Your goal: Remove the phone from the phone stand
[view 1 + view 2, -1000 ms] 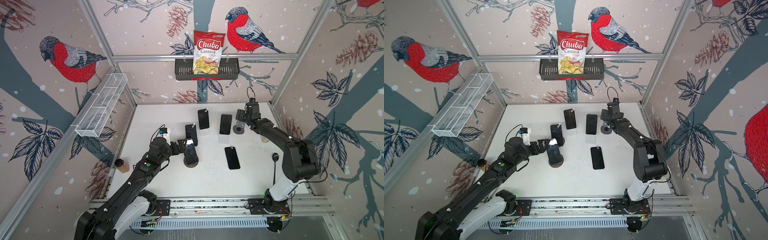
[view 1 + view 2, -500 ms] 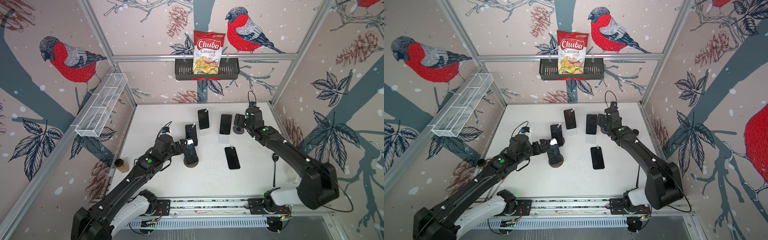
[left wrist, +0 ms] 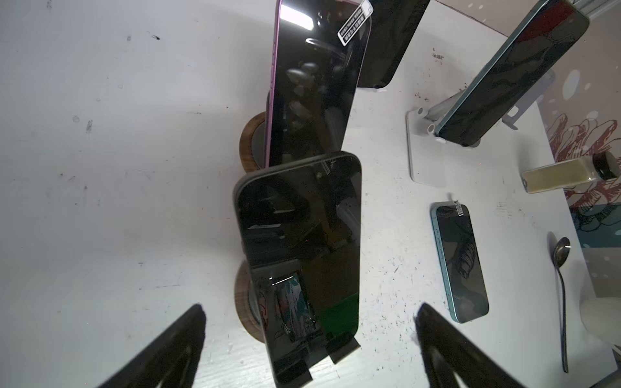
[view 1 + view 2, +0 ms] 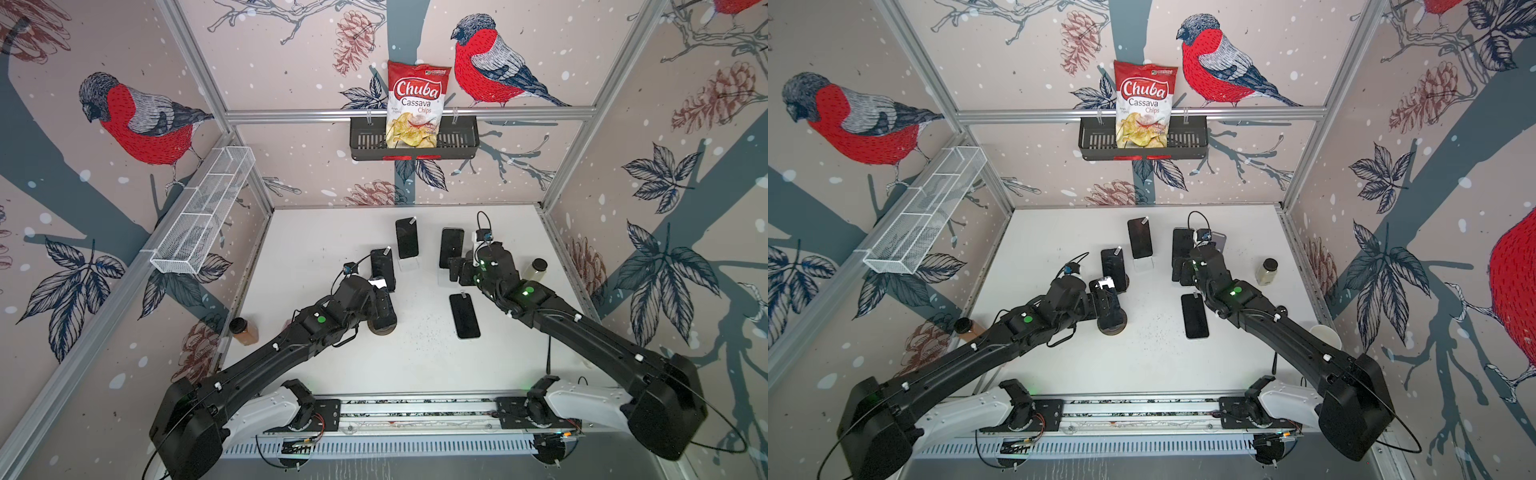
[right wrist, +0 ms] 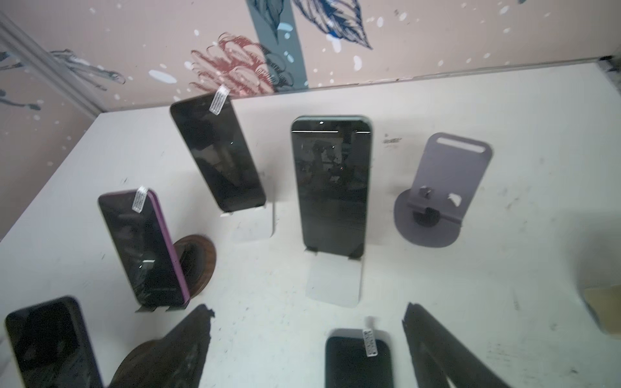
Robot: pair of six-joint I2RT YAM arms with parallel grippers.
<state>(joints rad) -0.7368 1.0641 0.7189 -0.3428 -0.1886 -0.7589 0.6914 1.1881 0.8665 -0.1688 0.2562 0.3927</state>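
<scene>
**Left wrist view.** The left gripper (image 3: pixel 311 310) stands spread and empty. Its two matte black fingers (image 3: pixel 174 346) enter at the lower left and lower right of the frame. Between them, at lower centre, rises the black phone (image 3: pixel 299 242), a glossy glass slab with rounded corners. Its long axis runs up the frame and leans back. Its foot sits behind two black lips of the wooden stand (image 3: pixel 243 302) (a round turned base with a dark inset). The phone lies straight ahead of the gripper, its narrow width fits the gap, and neither finger touches it. Behind it, at upper centre, a purple phone (image 3: pixel 312 84) leans likewise.

**Right wrist view.** The right gripper (image 5: pixel 307 309) is also spread and empty. At centre frame a teal-edged phone (image 5: pixel 332 184) stands nearly upright on a white stand (image 5: pixel 336 282) of bent matte sheet, well apart from the gripper.

**Top views.** Both top views show the left gripper just beside the black phone, near the middle of the white, speckled worktop (image 4: pixel 316 257). The right gripper stops short of its phone at centre right. The left arm is judged the nearer. Its move probably turns on closing across the phone's long edges, then lifting along the long axis clear of the lips.
</scene>
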